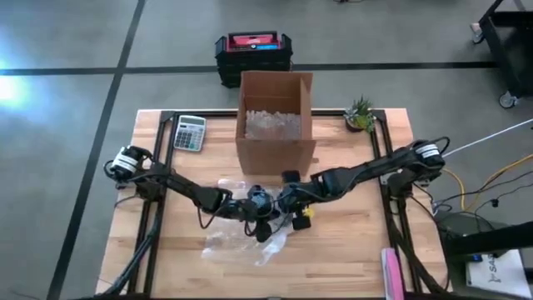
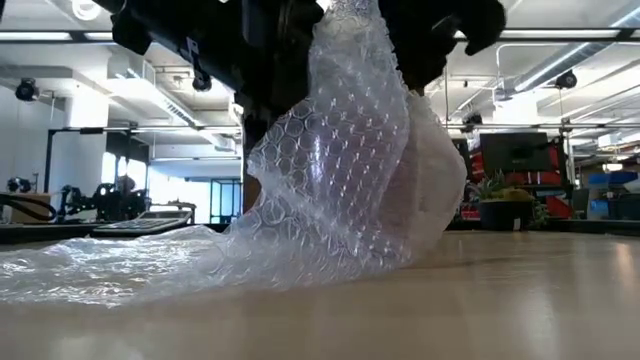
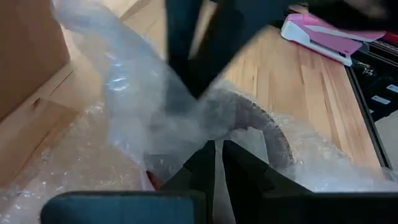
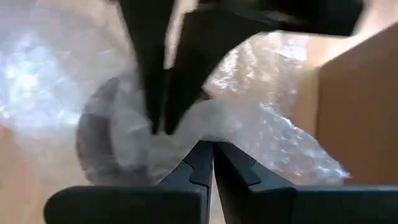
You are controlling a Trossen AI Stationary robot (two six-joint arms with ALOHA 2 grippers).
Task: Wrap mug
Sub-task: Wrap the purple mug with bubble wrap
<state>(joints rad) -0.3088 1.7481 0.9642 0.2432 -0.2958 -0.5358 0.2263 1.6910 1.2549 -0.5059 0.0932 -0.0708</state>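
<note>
Clear bubble wrap (image 2: pixel 340 170) rises in a peak over the grey mug (image 3: pixel 261 121) at the middle of the wooden table (image 1: pixel 350 242), its loose end trailing flat across the boards. The left gripper (image 3: pixel 217 152) and the right gripper (image 4: pixel 212 149) meet above the mug, each with fingers pinched nearly together on a fold of the wrap. A brown cardboard box (image 1: pixel 276 117) stands just behind.

Bubble wrap (image 1: pixel 241 243) lies before the box (image 1: pixel 276 125), calculator (image 1: pixel 189 132) left.
</note>
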